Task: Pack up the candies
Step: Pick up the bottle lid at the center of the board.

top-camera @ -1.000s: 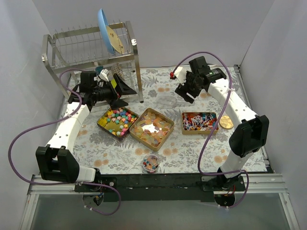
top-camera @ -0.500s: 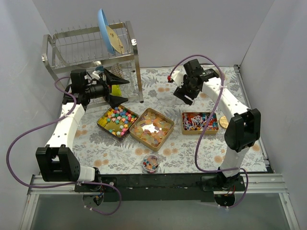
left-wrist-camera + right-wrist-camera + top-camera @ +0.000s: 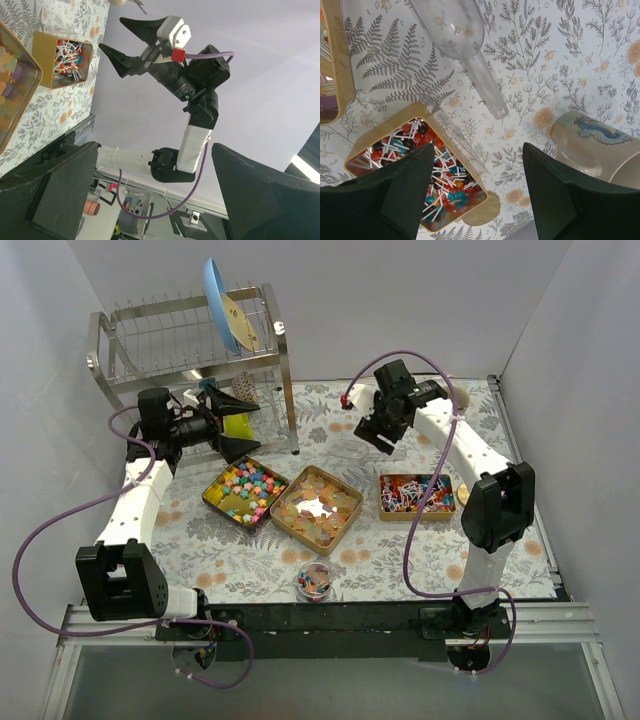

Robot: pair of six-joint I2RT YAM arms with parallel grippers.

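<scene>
We are finding the candies sorted into three gold tins set in a row on the flowered table cover (image 3: 400,560). The pastel star candies (image 3: 245,490) are filling the left tin (image 3: 208,498), the orange-yellow candies (image 3: 318,508) the middle tin (image 3: 344,524), and the red-white-blue candies (image 3: 430,170) the right tin (image 3: 380,132). A small round container (image 3: 315,580) near the front edge is holding a mix of them. Behind the middle and right tins, a clear scoop (image 3: 452,27) is lying on the cover, with a pale mug (image 3: 585,142) near its handle. The right gripper (image 3: 479,147) is hovering above the scoop and the right tin, its claw spread wide and holding nothing. Across the table, the left gripper (image 3: 235,420) is hanging in the air beside the dish rack (image 3: 190,340), which is carrying a blue plate (image 3: 220,302). Its claw is also gaping wide and empty, pointing toward the right arm.
</scene>
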